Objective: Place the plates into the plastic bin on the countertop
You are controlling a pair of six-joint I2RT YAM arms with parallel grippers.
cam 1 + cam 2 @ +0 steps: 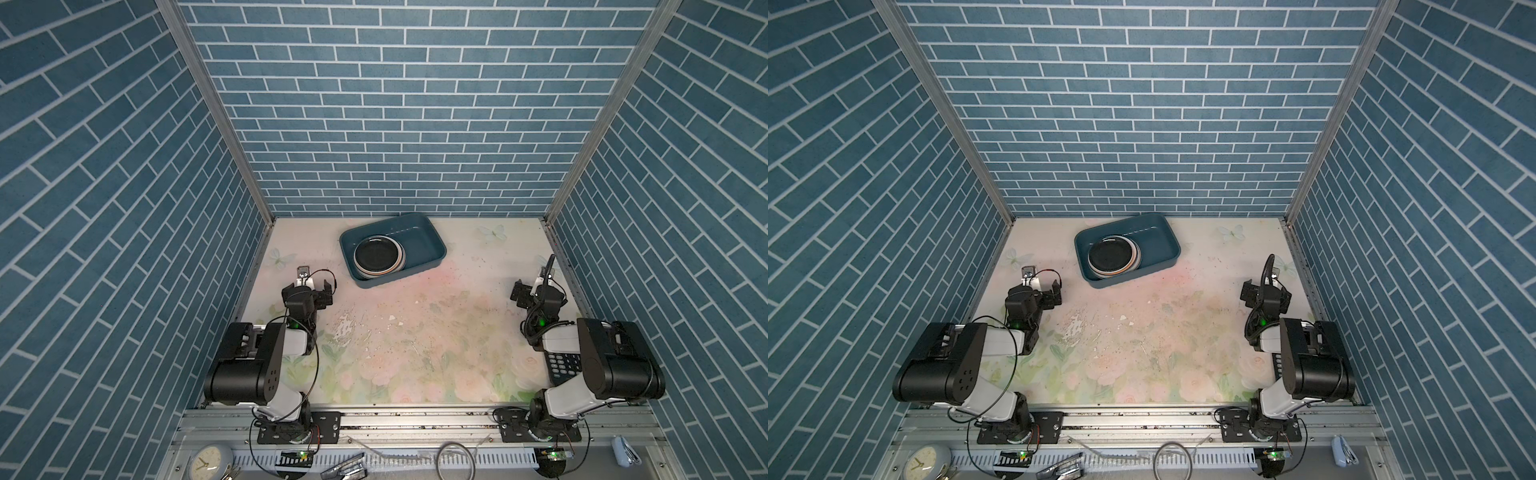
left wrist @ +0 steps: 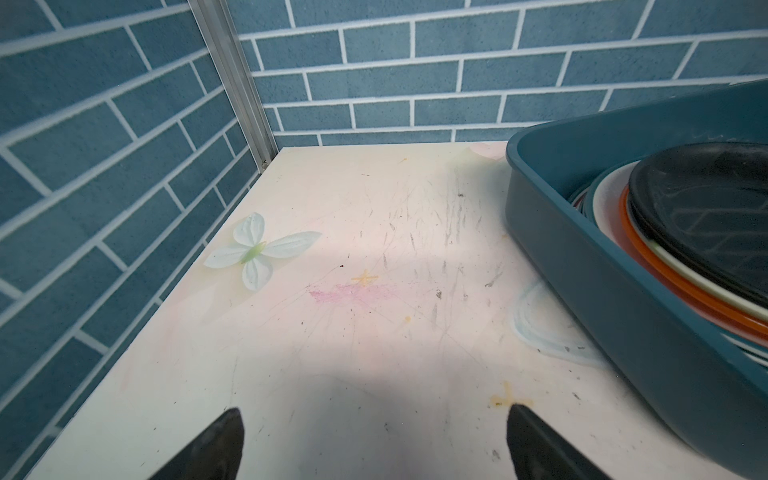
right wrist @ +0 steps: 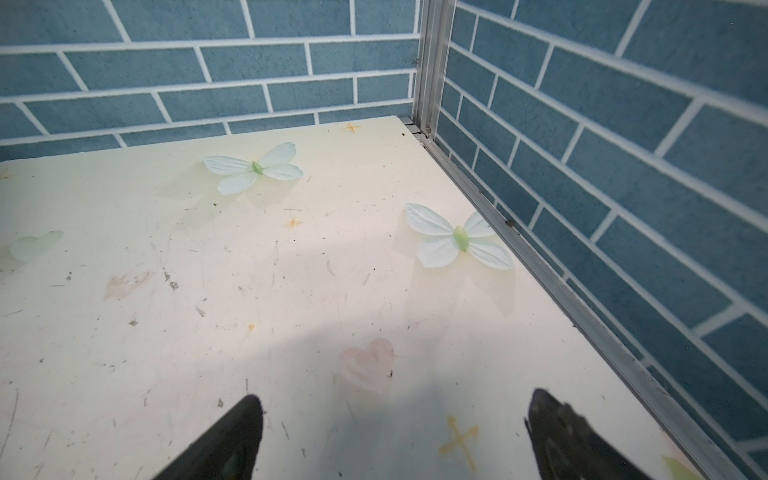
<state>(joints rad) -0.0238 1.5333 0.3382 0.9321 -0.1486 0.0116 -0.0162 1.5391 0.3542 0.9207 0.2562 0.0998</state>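
Note:
The dark teal plastic bin (image 1: 422, 243) (image 1: 1158, 243) stands skewed at the back middle of the flowered countertop (image 1: 436, 328) (image 1: 1142, 332). A stack of plates (image 1: 377, 257) (image 1: 1112, 255) lies in its left half, a black one on top, with cream, orange and white rims showing below. In the left wrist view the bin (image 2: 582, 270) and plates (image 2: 706, 216) sit off to one side. My left gripper (image 1: 316, 282) (image 1: 1042, 280) (image 2: 376, 409) hovers open and empty left of the bin. Near the right wall, my right gripper (image 1: 534, 286) (image 1: 1266, 286) (image 3: 399, 395) is open and empty over bare countertop.
Blue brick walls with aluminium corner posts (image 1: 249, 178) close three sides. A black calculator (image 1: 563, 365) lies under the right arm. A round white clock (image 1: 208, 461), cables and small tools lie on the front ledge below the arm bases.

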